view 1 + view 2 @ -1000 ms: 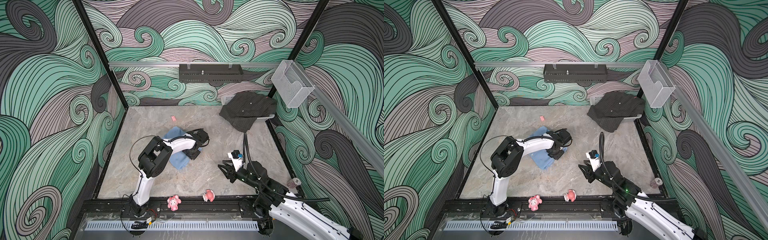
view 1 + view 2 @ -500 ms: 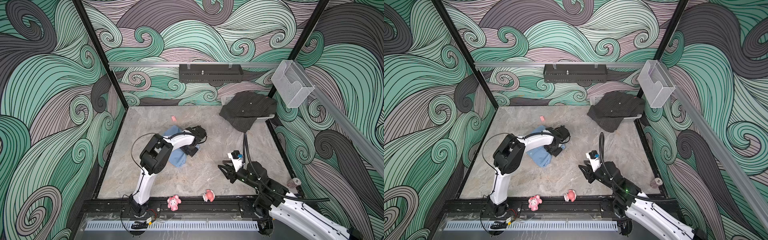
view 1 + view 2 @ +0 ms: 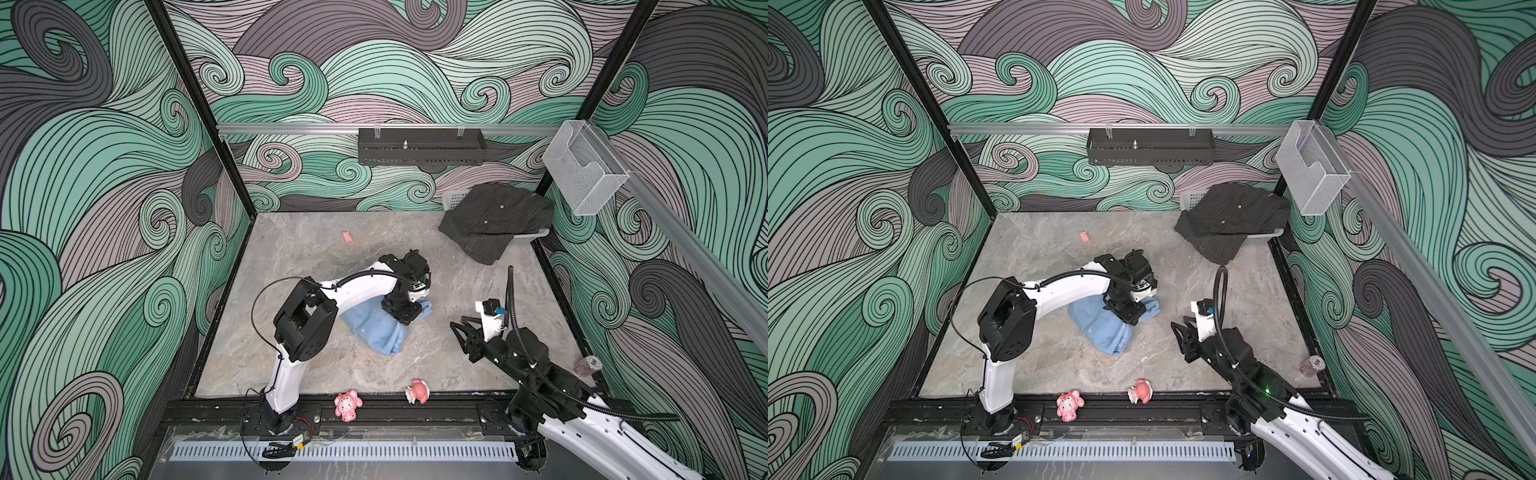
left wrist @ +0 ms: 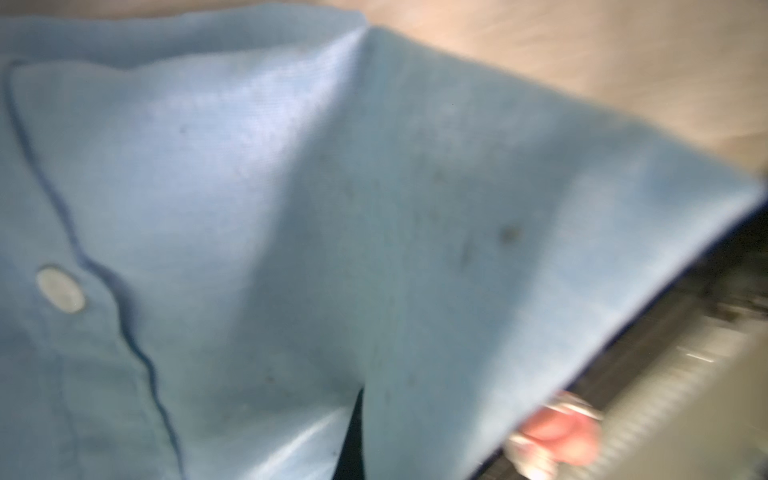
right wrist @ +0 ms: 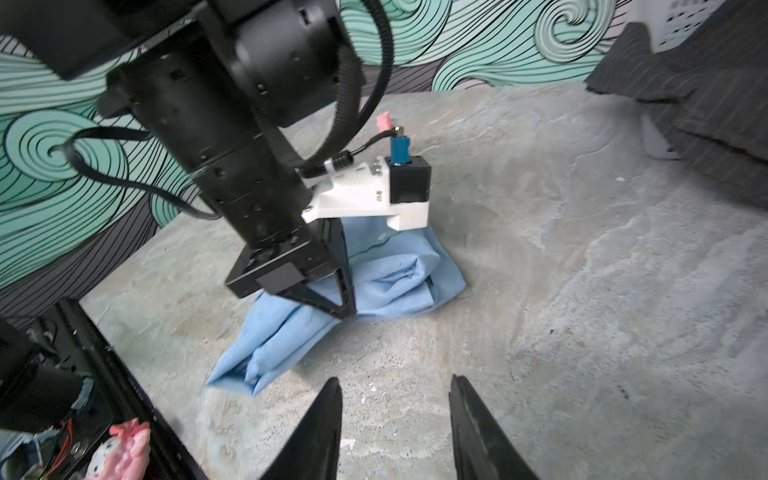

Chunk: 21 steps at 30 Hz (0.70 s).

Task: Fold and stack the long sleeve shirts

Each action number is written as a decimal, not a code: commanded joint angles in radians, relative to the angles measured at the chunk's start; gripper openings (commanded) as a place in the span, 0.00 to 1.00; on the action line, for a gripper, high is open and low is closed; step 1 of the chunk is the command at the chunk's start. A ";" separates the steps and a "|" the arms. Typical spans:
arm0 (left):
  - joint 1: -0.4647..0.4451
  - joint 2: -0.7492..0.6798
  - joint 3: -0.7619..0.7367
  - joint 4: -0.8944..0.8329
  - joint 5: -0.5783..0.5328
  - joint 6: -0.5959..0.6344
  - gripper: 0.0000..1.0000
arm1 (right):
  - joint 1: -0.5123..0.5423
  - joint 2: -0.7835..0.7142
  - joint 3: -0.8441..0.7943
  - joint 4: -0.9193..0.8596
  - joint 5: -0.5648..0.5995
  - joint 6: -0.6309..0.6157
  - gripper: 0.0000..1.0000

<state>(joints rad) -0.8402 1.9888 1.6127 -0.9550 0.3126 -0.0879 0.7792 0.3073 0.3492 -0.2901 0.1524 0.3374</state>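
— Where do we find the shirts in both top views?
— We have the light blue shirt (image 3: pixel 376 330) (image 3: pixel 1102 328) bunched near the middle of the grey stone-look table (image 3: pixel 307 257). The dark pinstriped shirt (image 3: pixel 494 218) (image 3: pixel 1229 216) is at the upper right, draped over a white basket (image 3: pixel 452 197) in the far corner, with one flap hanging onto the table.
— And the grippers?
— The left gripper (image 3: pixel 406 319) points down onto the right-hand part of the blue shirt, jaws closed. The right gripper (image 3: pixel 459 328) hovers right of centre, apart from the cloth, carrying nothing. Two pink toys (image 3: pixel 348 405) (image 3: pixel 417 390) sit along the bottom edge of the table.
— What do we get from the left wrist view?
— Mostly blurred blue cloth, very close, with one pale button (image 4: pixel 60 289) beside the placket seam. We can make out one dark fingertip there.
— And the right wrist view?
— We see the left gripper (image 5: pixel 347 309) pinched together, its tips sunk into a fold of the blue shirt, so we read it as gripping the cloth. The right gripper (image 5: pixel 395 380) has its jaws moderately apart over bare table, empty. The dark shirt (image 5: pixel 706 104) lies farther off, well apart from both.
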 commanded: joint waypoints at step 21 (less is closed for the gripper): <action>0.292 -0.186 -0.294 0.615 0.640 -0.389 0.00 | -0.186 0.228 0.266 -0.197 -0.062 0.056 0.58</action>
<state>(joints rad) -0.6003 1.8015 1.3636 -0.3809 0.9230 -0.4675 0.6144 0.5022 0.5941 -0.4759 0.1509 0.3676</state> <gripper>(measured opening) 0.059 0.572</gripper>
